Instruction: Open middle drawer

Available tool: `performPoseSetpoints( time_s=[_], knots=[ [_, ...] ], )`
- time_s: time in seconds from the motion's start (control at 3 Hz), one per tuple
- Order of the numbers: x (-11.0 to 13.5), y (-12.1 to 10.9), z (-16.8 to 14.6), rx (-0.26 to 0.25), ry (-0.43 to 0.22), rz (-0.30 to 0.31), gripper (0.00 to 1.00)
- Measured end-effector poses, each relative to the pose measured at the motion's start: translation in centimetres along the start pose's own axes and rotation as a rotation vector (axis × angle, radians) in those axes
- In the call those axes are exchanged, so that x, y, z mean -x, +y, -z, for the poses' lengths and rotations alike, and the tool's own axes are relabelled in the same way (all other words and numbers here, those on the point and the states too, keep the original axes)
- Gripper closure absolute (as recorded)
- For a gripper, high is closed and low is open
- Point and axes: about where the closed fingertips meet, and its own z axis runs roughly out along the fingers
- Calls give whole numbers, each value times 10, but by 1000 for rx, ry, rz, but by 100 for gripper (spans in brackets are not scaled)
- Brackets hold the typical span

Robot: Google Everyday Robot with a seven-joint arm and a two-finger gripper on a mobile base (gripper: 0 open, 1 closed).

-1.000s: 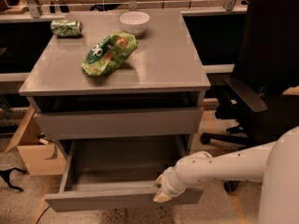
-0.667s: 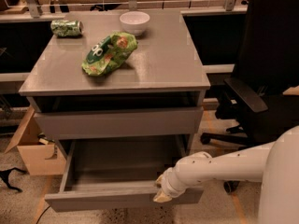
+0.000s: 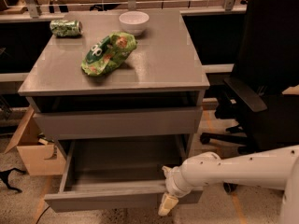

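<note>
The middle drawer is pulled far out at the bottom of the camera view. Its grey flat front faces me and its deep grey box interior is empty. Above it, a closed grey drawer front sits under a dark gap below the cabinet top. My gripper, on the end of a white arm reaching in from the right, is at the right part of the open drawer's front edge. Any drawer below is out of view.
On the grey cabinet top lie a green chip bag, a white bowl and a green can. A black office chair stands close on the right. A cardboard box sits on the floor at left.
</note>
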Motion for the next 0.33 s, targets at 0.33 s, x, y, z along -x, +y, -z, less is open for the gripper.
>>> performPoseSetpoints(
  time_s=[0.33],
  knots=[
    [-7, -1, 39, -67, 6, -6, 0]
  ],
)
